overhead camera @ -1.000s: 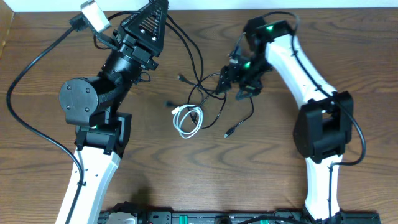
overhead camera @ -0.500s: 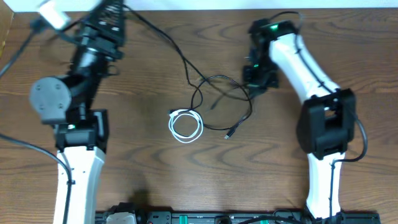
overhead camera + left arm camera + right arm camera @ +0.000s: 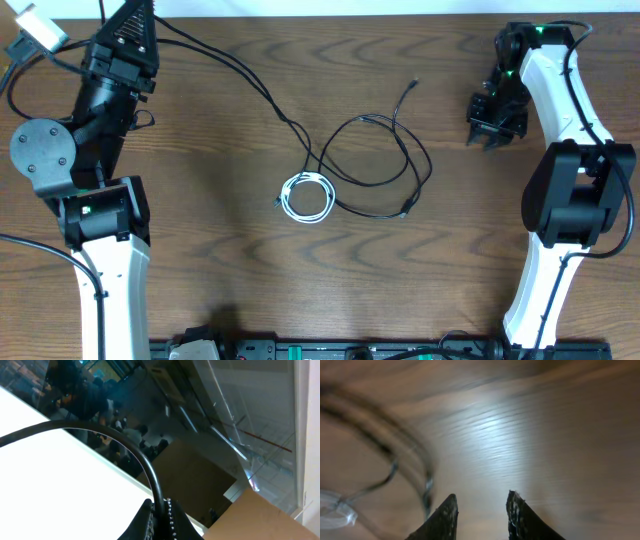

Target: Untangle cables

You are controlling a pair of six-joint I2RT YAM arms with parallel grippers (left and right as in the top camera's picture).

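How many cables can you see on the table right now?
3: white coiled cable at centre; black looped cable just right of it; long black cable stretching up to the top-left. The black ones cross, so they might be one.

Lab or workshop: wood table (image 3: 230,250), cardboard box (image 3: 260,515), bare industrial ceiling (image 3: 210,420) overhead.

Black and white against brown: a thin black cable (image 3: 425,165) and a coiled thin white cable (image 3: 308,197) are standing out on a brown wooden surface (image 3: 230,230) streaked with darker wavy grain.
The left arm (image 3: 105,270) and right arm (image 3: 560,90) are showing white shells with black joints, a green light (image 3: 535,30) glowing on the right one; the left tool (image 3: 159,507) and right tool (image 3: 481,495) are showing black, the surface gleaming pale under the right tool.
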